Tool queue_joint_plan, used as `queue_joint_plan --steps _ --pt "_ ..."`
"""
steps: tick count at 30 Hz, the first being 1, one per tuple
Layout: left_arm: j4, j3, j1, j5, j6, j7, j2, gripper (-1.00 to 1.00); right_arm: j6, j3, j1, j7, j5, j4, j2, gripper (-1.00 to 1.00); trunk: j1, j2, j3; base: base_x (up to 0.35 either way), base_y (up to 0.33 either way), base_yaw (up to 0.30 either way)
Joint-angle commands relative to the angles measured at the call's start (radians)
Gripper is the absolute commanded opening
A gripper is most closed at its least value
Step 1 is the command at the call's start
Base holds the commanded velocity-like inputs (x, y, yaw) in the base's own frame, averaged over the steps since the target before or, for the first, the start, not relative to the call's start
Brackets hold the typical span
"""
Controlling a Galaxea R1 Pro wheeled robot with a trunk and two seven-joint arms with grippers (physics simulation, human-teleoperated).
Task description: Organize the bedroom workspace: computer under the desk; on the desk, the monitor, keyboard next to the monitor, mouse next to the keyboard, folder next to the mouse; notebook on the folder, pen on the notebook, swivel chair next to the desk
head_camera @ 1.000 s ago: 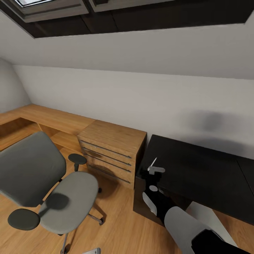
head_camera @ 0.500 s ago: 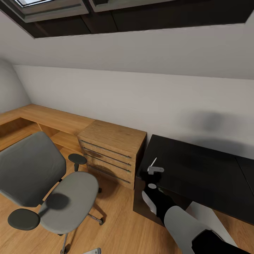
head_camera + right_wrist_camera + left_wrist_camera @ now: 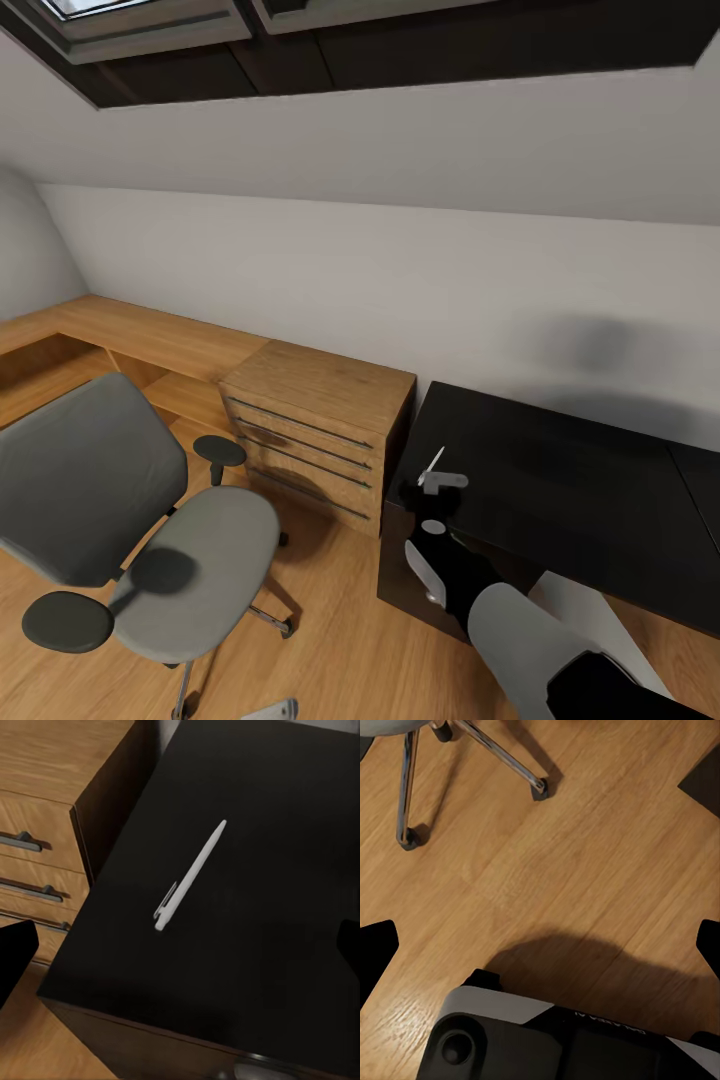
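A white pen [image 3: 190, 877] lies slantwise on the black desk [image 3: 270, 810] near its corner beside the drawers. My right gripper [image 3: 180, 952] hovers above it, open, with a fingertip at each side edge of the right wrist view. From the head camera the pen [image 3: 433, 463] shows as a thin white stroke just beyond the right gripper [image 3: 428, 487] at the desk's [image 3: 560, 500] left end. The grey swivel chair [image 3: 200, 570] stands on the floor to the left, its seat bare. My left gripper [image 3: 540, 954] hangs open over the wooden floor.
A wooden drawer cabinet [image 3: 320, 420] stands between chair and desk, a narrow gap away from the desk's side. Low wooden shelving [image 3: 150, 345] runs along the sloped wall at the left. The chair's metal legs [image 3: 502, 757] and my own base [image 3: 562, 1042] show below the left hand.
Almost nothing has moved. The right wrist has crept slightly toward the desk, and the left arm's tip at the head view's bottom edge has drifted a little to the right.
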Motion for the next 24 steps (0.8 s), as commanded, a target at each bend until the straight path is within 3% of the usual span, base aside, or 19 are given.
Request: queue_joint_plan --steps 1,10,18,24 --pt "-0.001 -0.004 -0.001 0.007 -0.002 0.006 0.001 1.00 -0.006 0.007 -0.001 -0.006 -0.010 0.001 -0.001 1.00 0.000 -0.002 -0.002 0.000 0.000 0.000" --pt "-0.001 -0.005 -0.001 0.007 -0.002 0.004 0.001 1.00 -0.006 0.008 -0.001 -0.007 -0.010 -0.001 -0.003 1.00 0.000 -0.002 -0.002 0.012 0.000 0.000" --pt "0.001 -0.007 -0.001 0.009 -0.002 0.006 0.002 1.00 -0.006 0.008 -0.001 -0.005 -0.011 -0.001 -0.003 1.00 0.000 -0.002 -0.002 0.204 0.000 0.000" --pt "0.002 -0.007 -0.001 0.009 -0.002 0.006 0.001 1.00 -0.006 0.008 -0.001 -0.005 -0.012 -0.001 -0.003 1.00 0.000 -0.002 -0.002 0.051 0.000 0.000"
